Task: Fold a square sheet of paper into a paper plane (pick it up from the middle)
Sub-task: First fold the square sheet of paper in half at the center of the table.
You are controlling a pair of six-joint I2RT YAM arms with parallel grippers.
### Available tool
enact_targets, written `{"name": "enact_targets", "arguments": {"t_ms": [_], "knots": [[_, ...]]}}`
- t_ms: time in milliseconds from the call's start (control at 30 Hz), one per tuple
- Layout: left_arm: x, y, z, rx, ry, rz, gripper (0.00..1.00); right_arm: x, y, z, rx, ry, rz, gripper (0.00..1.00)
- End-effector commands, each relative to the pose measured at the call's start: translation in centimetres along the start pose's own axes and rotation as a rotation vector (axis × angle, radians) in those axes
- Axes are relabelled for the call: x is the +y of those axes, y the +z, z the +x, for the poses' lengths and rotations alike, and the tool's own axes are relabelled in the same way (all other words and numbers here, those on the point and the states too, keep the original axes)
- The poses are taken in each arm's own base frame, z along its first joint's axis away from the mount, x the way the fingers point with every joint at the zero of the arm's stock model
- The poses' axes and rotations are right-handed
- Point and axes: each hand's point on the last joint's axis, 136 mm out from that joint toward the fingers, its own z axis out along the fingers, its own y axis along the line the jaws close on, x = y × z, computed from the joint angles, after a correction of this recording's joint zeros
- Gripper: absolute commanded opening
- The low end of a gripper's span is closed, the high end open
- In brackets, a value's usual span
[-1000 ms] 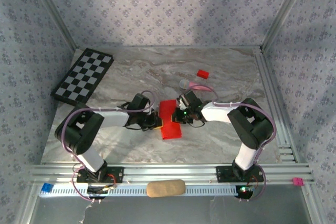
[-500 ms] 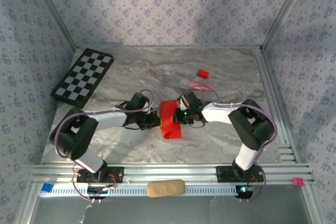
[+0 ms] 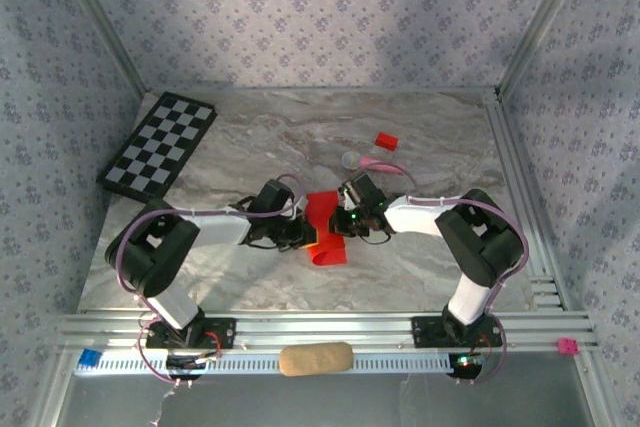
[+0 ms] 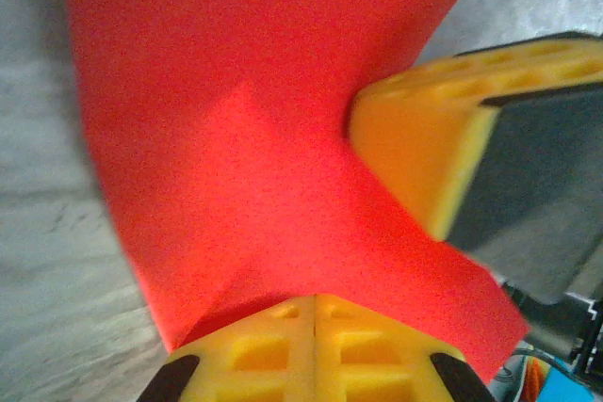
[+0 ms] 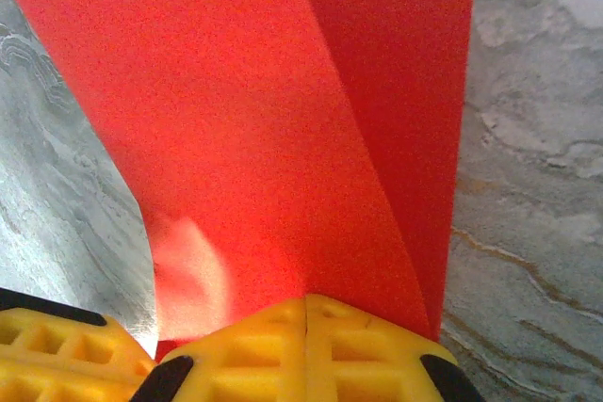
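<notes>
The red square sheet of paper (image 3: 322, 228) sits mid-table, folded lengthwise into a narrow strip and buckled in the middle. My left gripper (image 3: 304, 236) comes in from the left and is shut on the strip's left edge. In the left wrist view the paper (image 4: 236, 129) rises out of the closed yellow fingertips (image 4: 314, 306). My right gripper (image 3: 341, 221) pinches the strip from the right. In the right wrist view its shut tips (image 5: 306, 301) hold the paper (image 5: 283, 110) where a long crease ends. The two grippers almost touch.
A checkerboard (image 3: 158, 144) lies at the back left. A small red block (image 3: 386, 140) and a pink stick with a grey round head (image 3: 368, 161) lie behind the right gripper. A tan oblong (image 3: 315, 358), a blue block (image 3: 90, 357) and a pink block (image 3: 567, 346) sit on the front rail.
My left gripper has slid right, closer to the right gripper, and the paper between them has buckled upward. The right gripper has stayed where it was.
</notes>
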Motion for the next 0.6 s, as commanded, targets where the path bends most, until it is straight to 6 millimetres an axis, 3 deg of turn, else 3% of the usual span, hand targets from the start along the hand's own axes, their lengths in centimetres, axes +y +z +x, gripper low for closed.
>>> {"name": "enact_targets", "arguments": {"t_ms": [0, 67, 167, 300, 467, 567], "knots": [[3.8, 0.3, 2.1, 0.046, 0.004, -0.115, 0.01, -4.6, 0.4, 3.3, 0.086, 0.062, 0.165, 0.00], [6.1, 0.3, 3.3, 0.073, 0.005, -0.187, 0.00, -4.9, 0.5, 3.7, 0.093, 0.069, 0.169, 0.00], [6.3, 0.2, 3.7, 0.075, 0.008, -0.181, 0.00, -5.1, 0.6, 3.8, 0.090, 0.075, 0.164, 0.00], [3.4, -1.2, 2.2, 0.000, 0.031, -0.118, 0.02, -4.9, 0.5, 3.7, 0.087, 0.074, 0.162, 0.00], [-1.7, -2.9, 0.4, -0.071, 0.064, 0.011, 0.06, -4.7, 0.2, 3.6, 0.080, 0.069, 0.161, 0.00], [-2.5, -2.4, 0.4, -0.059, 0.055, 0.037, 0.09, -4.7, 0.1, 3.5, 0.077, 0.069, 0.161, 0.00]]}}
